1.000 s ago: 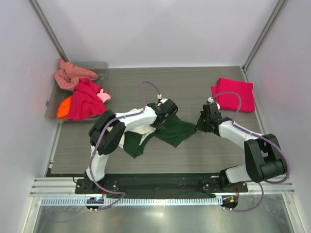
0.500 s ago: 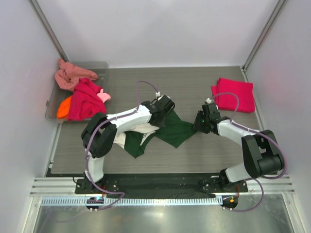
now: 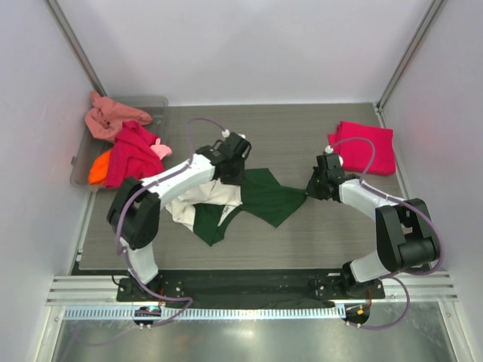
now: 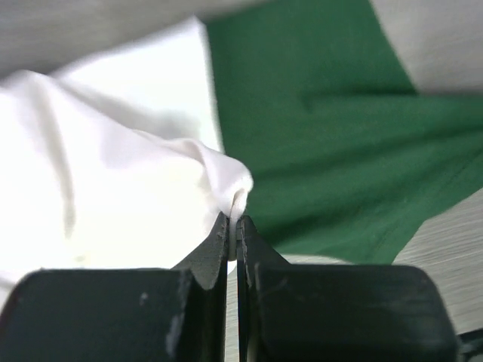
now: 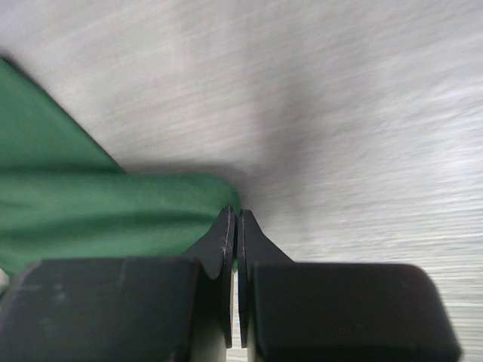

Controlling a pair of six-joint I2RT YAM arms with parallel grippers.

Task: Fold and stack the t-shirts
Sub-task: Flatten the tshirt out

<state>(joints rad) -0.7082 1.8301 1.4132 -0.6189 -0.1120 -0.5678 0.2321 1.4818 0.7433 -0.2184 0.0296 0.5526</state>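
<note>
With left gripper [image 4: 232,220] clenched on white cloth of the shirt [image 3: 264,197] and right gripper [image 5: 236,216] clenched on its green corner, draw apart evenly, low over the table [image 3: 294,136], until flat.

From above we are not seeing the fingertips of the left gripper [image 3: 229,173] or the right gripper [image 3: 312,185], because the left arm [image 3: 181,172] and the right arm [image 3: 364,200] are covering them. The left arm is also hiding part of the cream-and-green t-shirt [image 3: 264,197], and both wrist views are cutting this shirt off at their edges. The magenta t-shirt [image 3: 130,154] is burying most of the orange t-shirt [image 3: 96,170]. The table [image 5: 362,113] is looking blurred in the right wrist view.
</note>
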